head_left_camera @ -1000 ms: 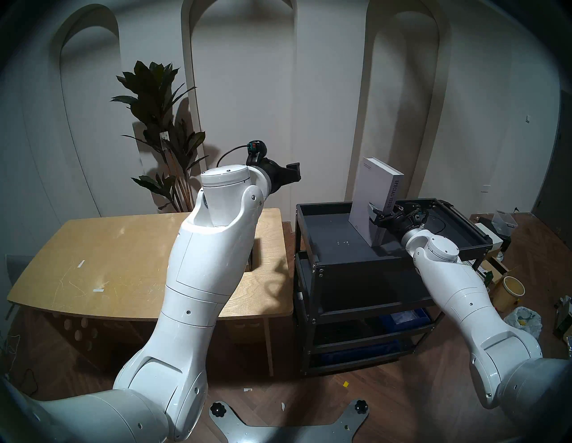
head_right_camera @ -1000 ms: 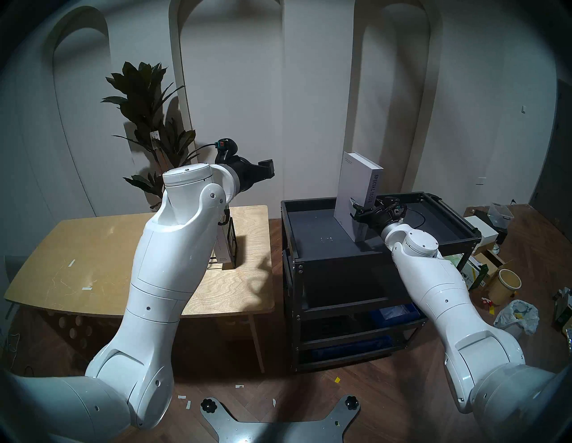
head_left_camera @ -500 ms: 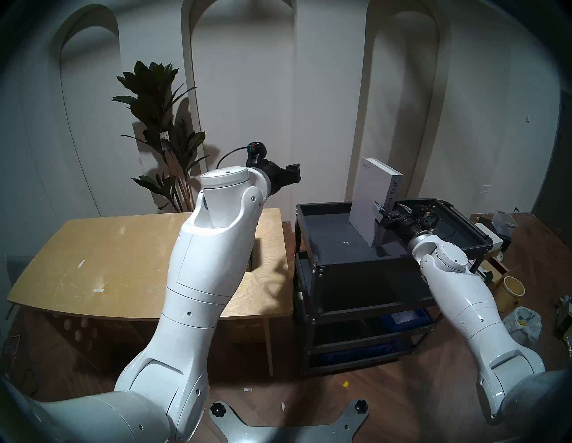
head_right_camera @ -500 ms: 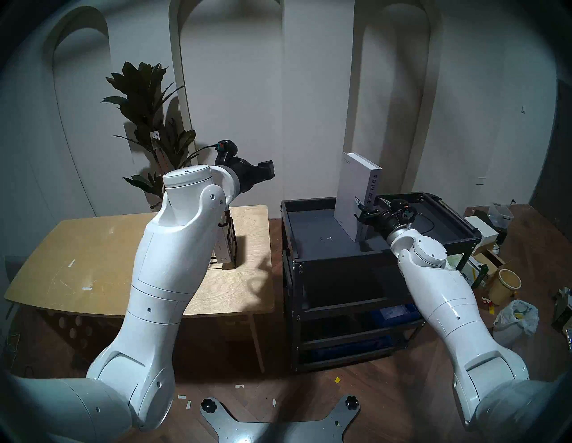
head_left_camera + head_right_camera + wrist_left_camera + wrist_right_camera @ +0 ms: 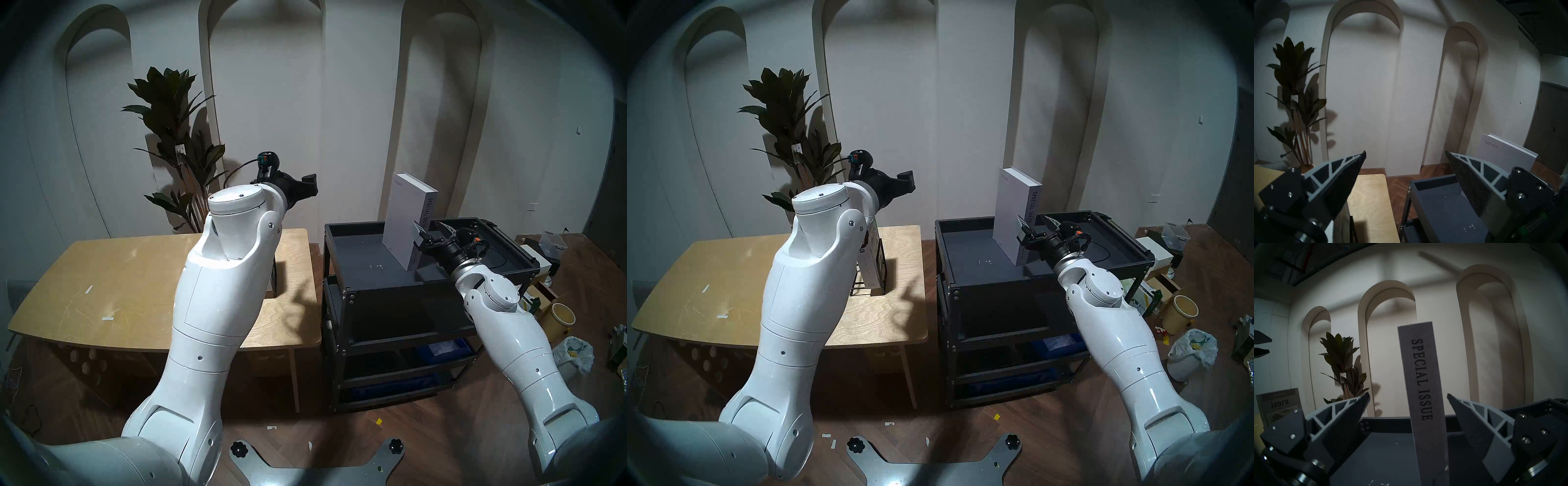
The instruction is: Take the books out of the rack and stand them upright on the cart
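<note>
Your right tool (image 5: 1408,396) is spread wide, its fingers either side of the tall book's (image 5: 409,220) spine without touching it. That book stands upright on the cart's (image 5: 359,258) top tray. Your left tool (image 5: 1405,153) is also spread, raised above the desk (image 5: 728,271), where the second book (image 5: 872,261) stands in the rack (image 5: 861,288).

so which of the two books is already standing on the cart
The taller SPECIAL ISSUE book, upright on the cart top tray between the open right gripper fingers. The ianra book sits in the rack.
</note>
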